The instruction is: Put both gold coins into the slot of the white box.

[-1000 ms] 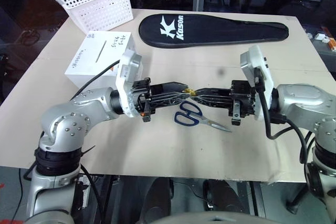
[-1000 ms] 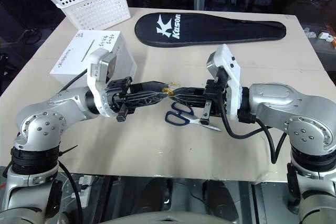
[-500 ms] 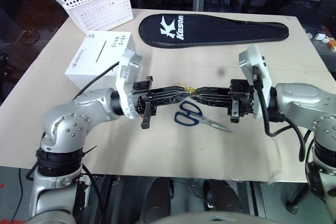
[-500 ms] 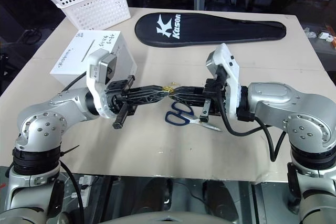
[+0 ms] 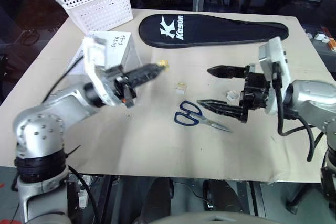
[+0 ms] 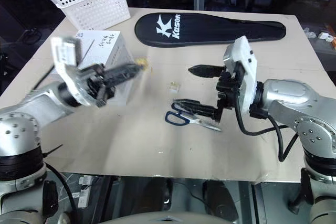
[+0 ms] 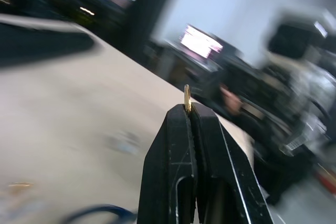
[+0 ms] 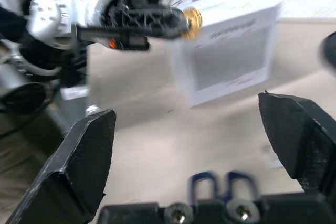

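My left gripper (image 5: 157,68) is shut on a gold coin (image 5: 164,65), which sticks out edge-on from its tip (image 7: 186,98). It hovers in front of the white box (image 5: 119,43), and the left hand hides the slot. My right gripper (image 5: 203,86) stands open and empty to the right, with one finger (image 5: 226,70) high and the other low. Its wrist view shows the held coin (image 8: 191,22) in front of the box (image 8: 231,45). A second small gold coin (image 5: 181,85) lies on the table between the two grippers.
Blue-handled scissors (image 5: 194,116) lie under the right gripper's lower finger. A white perforated basket (image 5: 97,1) stands at the back left, beyond the box. A black racket bag (image 5: 210,27) lies across the back. A tiny pale piece (image 5: 231,94) sits by the right hand.
The grippers met tip to tip at the coin. The left gripper closed on it and swung left and up toward the box. The right gripper opened wide and drew back right.
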You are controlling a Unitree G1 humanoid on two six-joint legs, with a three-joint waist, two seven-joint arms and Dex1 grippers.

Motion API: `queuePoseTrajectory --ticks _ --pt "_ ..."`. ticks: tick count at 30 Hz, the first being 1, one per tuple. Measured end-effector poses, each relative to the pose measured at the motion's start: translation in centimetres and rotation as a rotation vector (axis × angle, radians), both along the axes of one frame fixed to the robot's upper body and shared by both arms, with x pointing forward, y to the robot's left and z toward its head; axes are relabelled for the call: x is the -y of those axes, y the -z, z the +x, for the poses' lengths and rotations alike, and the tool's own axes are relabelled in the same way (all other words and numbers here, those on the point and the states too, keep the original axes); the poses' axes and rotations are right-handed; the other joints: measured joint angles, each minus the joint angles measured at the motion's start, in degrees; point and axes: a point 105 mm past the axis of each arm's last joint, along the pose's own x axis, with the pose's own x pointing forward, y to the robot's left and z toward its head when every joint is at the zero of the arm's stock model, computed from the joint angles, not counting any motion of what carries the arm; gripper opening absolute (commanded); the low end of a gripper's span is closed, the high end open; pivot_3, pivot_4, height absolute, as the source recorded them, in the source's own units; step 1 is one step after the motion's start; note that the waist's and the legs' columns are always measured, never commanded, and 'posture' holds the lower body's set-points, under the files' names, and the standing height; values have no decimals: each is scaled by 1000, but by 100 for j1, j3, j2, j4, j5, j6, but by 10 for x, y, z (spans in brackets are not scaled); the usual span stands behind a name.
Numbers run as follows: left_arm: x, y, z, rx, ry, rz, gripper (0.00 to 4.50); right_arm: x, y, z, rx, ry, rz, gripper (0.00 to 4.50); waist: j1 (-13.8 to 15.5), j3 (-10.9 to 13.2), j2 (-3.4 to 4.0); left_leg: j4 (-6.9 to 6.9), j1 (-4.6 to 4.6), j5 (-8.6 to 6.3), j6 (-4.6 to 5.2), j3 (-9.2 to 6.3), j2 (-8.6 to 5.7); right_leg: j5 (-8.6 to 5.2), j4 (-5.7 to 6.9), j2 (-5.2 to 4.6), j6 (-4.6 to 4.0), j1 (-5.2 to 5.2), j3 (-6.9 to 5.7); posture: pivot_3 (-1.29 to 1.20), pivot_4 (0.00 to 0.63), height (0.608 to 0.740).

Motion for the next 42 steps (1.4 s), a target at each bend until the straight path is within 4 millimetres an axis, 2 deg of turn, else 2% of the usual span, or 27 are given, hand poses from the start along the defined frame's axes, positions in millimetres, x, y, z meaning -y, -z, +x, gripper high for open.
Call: queuePoseTrajectory --ticks 3,5,8,10,11,13,16,19,28,35,42 --pt "-29 -7 15 -22 -229 91 0 1 -8 3 71 13 6 4460 5 2 -3 0 0 0 0 -1 0 0 1 0 0 0 -2 0 150 740" --pt "-45 -22 23 -55 -297 97 0 1 -14 6 104 15 10 4460 8 8 -11 0 0 0 0 -6 0 0 1 1 0 -1 -8 0 150 740" --pt "-75 -53 29 -126 -381 69 0 1 -25 11 163 14 25 4460 7 10 -17 0 -1 0 0 -6 -4 0 -1 -1 1 -1 -10 0 150 740" --pt "-94 -61 37 -175 -467 73 0 0 -27 14 181 7 24 4460 6 11 -16 -2 0 0 -1 -1 -6 -1 0 -3 1 -1 -6 0 150 740" --pt "-111 -62 45 -229 -551 71 0 -2 -27 16 194 -1 17 4460 7 11 -15 -4 1 0 -1 -1 -6 -1 -1 -2 1 -3 -7 0 150 740" --pt "-116 -56 48 -265 -569 73 0 -2 -26 17 197 1 16 4460 10 11 -15 -7 0 0 -1 -1 -6 -1 -2 -4 0 -3 -7 0 150 740" --pt "-131 -32 61 -399 -641 113 0 -4 -28 19 216 3 13 4460 18 10 -18 -3 -27 2 -4 -6 -5 0 2 -4 -1 -27 -12 0 150 740" --pt "-139 -21 66 -450 -683 146 0 -4 -29 19 225 3 14 4460 18 10 -18 16 -86 17 -29 -11 -5 2 14 -5 -1 -81 -17 0 150 740" --pt "-132 -18 72 -508 -623 173 0 -5 -30 18 242 13 15 4460 16 10 -18 19 -88 6 -10 -9 -6 1 14 -6 -1 -81 -18 0 150 740" --pt "-135 -17 72 -517 -635 203 0 -13 -33 19 256 10 25 4460 -7 10 -18 20 -86 7 -11 -7 -6 1 19 -6 -1 -82 -15 0 150 740" --pt "-131 -19 72 -470 -677 316 0 -17 -33 21 262 12 21 4460 -15 10 -17 29 -82 5 -9 -5 -6 1 37 -6 -1 -82 -10 0 150 740"
